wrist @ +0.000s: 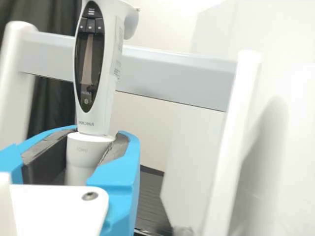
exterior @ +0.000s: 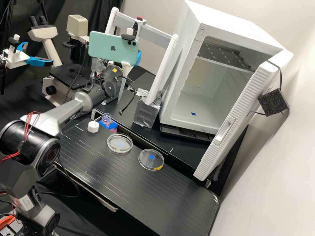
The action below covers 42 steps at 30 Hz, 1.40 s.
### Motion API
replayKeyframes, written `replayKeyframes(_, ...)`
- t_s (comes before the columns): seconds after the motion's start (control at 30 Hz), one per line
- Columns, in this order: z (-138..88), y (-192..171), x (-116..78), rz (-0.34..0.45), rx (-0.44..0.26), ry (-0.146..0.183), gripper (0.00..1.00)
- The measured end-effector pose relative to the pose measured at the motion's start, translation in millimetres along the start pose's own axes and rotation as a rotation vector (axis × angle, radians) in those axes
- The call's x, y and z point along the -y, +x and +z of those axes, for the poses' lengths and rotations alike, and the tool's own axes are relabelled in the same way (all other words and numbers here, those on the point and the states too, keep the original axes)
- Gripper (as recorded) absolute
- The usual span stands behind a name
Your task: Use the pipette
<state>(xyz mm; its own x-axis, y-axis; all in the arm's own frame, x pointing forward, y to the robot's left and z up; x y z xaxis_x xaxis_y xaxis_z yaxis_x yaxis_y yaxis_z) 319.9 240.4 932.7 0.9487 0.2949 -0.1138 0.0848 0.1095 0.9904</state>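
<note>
Your white, blue-fingered gripper [wrist: 92,147] clasps the long white-and-black pipette [wrist: 93,64]. Move it gently, upright, clear of the grey-barred white frame [wrist: 179,76] beyond the gripper.

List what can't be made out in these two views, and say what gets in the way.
Pipette, lower end: wrist view, hidden by the end effector.
Pipette, middle: high view, hidden by the phone.
Screen, any reading: high view, too small.
Rack, feet: wrist view, cut off by the bottom edge.
Yellow-marked dish, any liquid: high view, too small to tell.
</note>
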Motion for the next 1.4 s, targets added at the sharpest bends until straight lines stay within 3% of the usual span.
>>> replayKeyframes(0.57,-12.3,6.6,-15.8,0.028,0.038,-0.001,0.0)
replayKeyframes(0.77,-23.6,17.6,-11.2,0.014,0.006,0.004,0.0)
replayKeyframes(1.07,-20.5,29.3,-2.8,-0.022,0.073,0.007,0.0)
replayKeyframes(1.4,-19.2,29.9,-2.1,-0.025,0.084,0.007,0.0)
